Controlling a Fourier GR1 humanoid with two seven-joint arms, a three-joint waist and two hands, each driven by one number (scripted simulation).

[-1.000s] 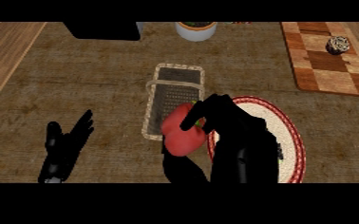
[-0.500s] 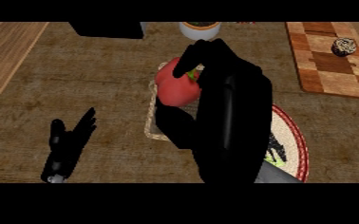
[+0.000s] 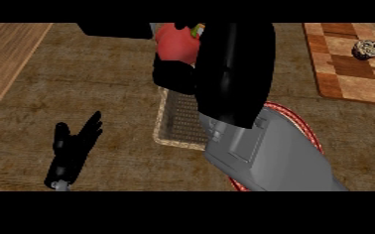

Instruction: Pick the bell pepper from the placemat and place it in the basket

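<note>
The red bell pepper (image 3: 176, 43) with its green stem is high in the head view, near the top edge. My right hand (image 3: 227, 69) is curled round it and covers its right side. Pepper and hand hang above the far end of the woven basket (image 3: 176, 124), a shallow tan tray with a dark mesh floor, half hidden by my right forearm. The round placemat (image 3: 304, 129) with a red rim peeks out from under that forearm at the right. My left hand (image 3: 73, 146) rests open at the lower left, fingers up.
A wooden checkered board (image 3: 341, 64) lies at the upper right with a small round speckled object (image 3: 364, 49) on it. A dark block (image 3: 117, 29) sits at the top edge, left of the pepper. A lighter wooden strip (image 3: 18, 49) runs along the left side.
My right hand has carried the bell pepper up and away from the placemat, over the basket toward the top of the view. The forearm now covers most of the placemat. The left hand has stayed put.
</note>
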